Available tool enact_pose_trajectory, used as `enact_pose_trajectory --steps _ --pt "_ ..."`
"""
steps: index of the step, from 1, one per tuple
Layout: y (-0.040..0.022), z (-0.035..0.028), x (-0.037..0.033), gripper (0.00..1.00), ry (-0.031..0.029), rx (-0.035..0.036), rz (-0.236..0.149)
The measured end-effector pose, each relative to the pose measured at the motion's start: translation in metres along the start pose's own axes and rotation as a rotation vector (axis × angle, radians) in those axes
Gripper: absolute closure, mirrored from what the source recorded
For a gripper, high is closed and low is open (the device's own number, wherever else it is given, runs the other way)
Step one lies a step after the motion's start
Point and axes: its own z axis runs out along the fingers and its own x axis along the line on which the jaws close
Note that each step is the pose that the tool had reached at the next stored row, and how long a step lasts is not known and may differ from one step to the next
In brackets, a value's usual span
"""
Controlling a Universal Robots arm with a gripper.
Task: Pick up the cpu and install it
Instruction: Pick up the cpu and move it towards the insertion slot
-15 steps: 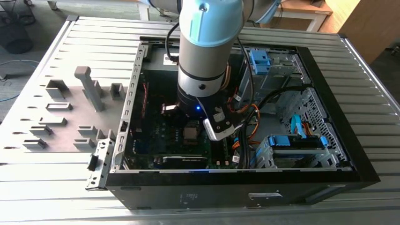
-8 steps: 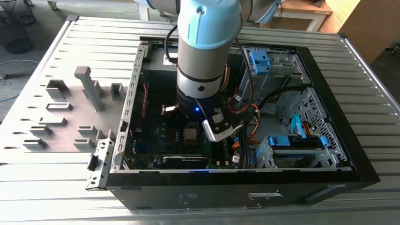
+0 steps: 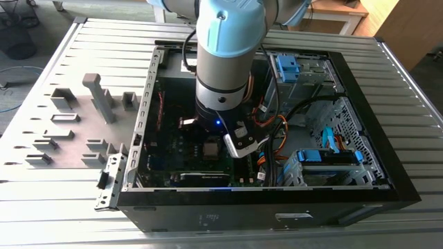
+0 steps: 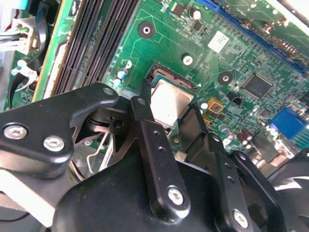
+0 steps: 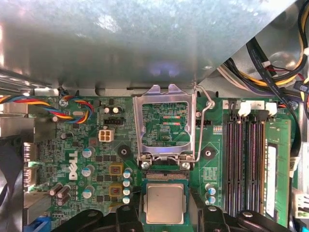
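Cpu [image 5: 164, 203] held just above the socket [image 5: 164, 177] on the motherboard [image 5: 87, 159], fingers [image 5: 208, 218] closed on it either side.
We judge skew the main risk: a finger dragging the cpu's edge could tilt it and bend contacts under it; the retention bracket [image 5: 164, 93] stands raised just beside.

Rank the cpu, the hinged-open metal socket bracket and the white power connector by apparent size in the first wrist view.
1. socket bracket, largest, though it is hinged up and may be nearer the camera.
2. cpu.
3. white power connector, clearly smallest.
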Motion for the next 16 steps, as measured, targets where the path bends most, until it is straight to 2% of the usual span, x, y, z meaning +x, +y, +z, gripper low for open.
enact_pose_trajectory --steps 7,16 --pt "-0.0003 0.0040 -0.0002 0.53 -0.0028 -0.0003 0.000" --pt "-0.0004 0.0074 -0.0002 0.53 -0.0028 0.0001 0.000"
